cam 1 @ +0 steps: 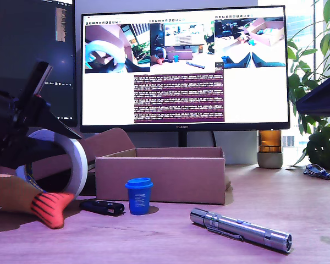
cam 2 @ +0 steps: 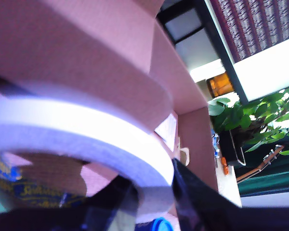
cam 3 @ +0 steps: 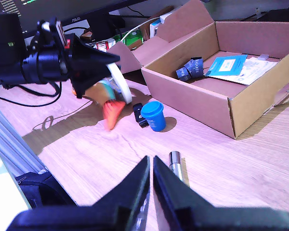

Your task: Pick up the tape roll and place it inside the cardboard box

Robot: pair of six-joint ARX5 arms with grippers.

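- My first gripper (cam 1: 27, 137) held the tape roll (cam 1: 71, 159) tight, lifted off the table (cam 1: 275, 203), just beside the cardboard box (cam 1: 159, 179), on the exterior view's left.
- The roll was outside the box.
- My second gripper (cam 3: 151, 166) was well away from the box, jaws pressed together, holding nothing.
- A blue cup (cam 1: 138, 195) stood in front of the box, near a silver flashlight (cam 1: 241, 230).

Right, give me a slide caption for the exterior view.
My first gripper lifts the tape roll beside the open cardboard box, blue cup and flashlight in front.
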